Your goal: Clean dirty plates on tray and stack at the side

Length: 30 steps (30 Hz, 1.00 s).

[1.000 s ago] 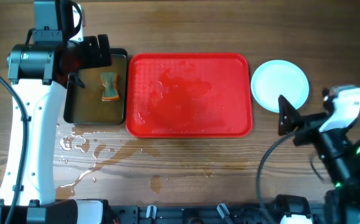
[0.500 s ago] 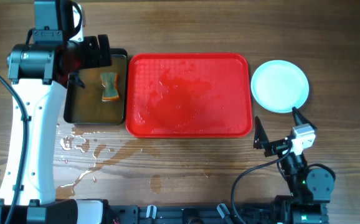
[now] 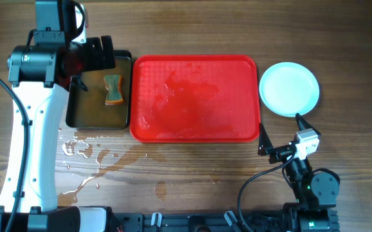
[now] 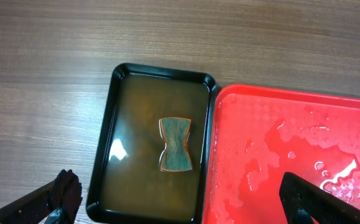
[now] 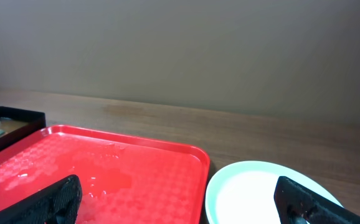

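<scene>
The tray [image 3: 195, 96] lies wet mid-bench toward the far edge, with the plates [image 3: 289, 89] just off its right end (from above they read as one white disc, so the count may be hidden). The right gripper [image 3: 280, 134] hangs spread wide near the front edge, by the tray's front right corner. The left gripper [image 4: 177, 190] gapes wide over the black pan [image 3: 83, 119] toward the far left corner, where a sponge [image 3: 113, 89] lies in brown water.

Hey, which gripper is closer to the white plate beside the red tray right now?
Right. The right gripper sits open just on the near side of the plate, not touching it; the left gripper is over the black pan, across the whole tray.
</scene>
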### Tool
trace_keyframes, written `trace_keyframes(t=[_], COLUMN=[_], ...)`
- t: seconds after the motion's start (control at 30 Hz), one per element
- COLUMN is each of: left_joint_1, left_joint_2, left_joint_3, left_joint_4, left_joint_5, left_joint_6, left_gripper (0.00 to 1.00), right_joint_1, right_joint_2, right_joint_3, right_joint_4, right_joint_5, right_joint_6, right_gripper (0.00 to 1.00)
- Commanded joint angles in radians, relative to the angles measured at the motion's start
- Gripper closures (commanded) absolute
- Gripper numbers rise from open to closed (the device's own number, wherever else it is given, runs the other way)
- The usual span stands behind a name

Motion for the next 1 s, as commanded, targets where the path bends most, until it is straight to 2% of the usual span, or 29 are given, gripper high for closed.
trace_keyframes(t=[0.0,0.17,0.27,0.33,0.4,0.5,0.57,0.63,0.77,0.9,0.97], left_joint_1=[0.000,-0.042,-0.110,-0.096,-0.053,0.019,0.065,0.069,0.069,0.068,0.068], left_joint_2=[0.004,-0.043,-0.174,-0.330,-0.464,-0.658,-0.827,-0.936,-1.159,-1.413,-1.483], left_joint_3=[-0.003,-0.012,-0.081,-0.220,-0.396,-0.704,-0.972,-1.136,-1.373,-1.530,-1.570], left_joint_4=[0.003,0.003,0.003,0.010,0.129,0.444,0.731,0.899,1.068,1.076,1.076], left_joint_5=[-0.002,-0.002,-0.002,0.000,0.029,0.109,0.176,0.179,0.178,0.178,0.178], left_joint_6=[-0.002,-0.002,-0.002,-0.003,-0.002,-0.002,-0.002,-0.002,-0.001,0.002,0.002], left_gripper=[0.00,0.00,0.00,0.00,0.00,0.00,0.00,0.00,0.00,0.00,0.00], right_joint_1=[0.006,0.006,0.006,0.006,0.006,0.006,0.006,0.006,0.006,0.006,0.006], right_joint_2=[-0.016,-0.016,-0.016,-0.016,-0.016,-0.016,-0.016,-0.016,-0.016,-0.016,-0.016], right_joint_3=[-0.001,-0.001,-0.001,-0.001,-0.001,-0.001,-0.001,-0.001,-0.001,-0.001,-0.001], right_joint_4=[0.004,0.004,0.004,0.004,0.004,0.004,0.004,0.004,0.004,0.004,0.004], right_joint_5=[0.016,0.016,0.016,0.016,0.016,0.016,0.016,0.016,0.016,0.016,0.016], right_joint_6=[0.015,0.014,0.014,0.014,0.014,0.014,0.014,0.014,0.014,0.014,0.014], right_gripper=[0.00,0.00,0.00,0.00,0.00,0.00,0.00,0.00,0.00,0.00,0.00])
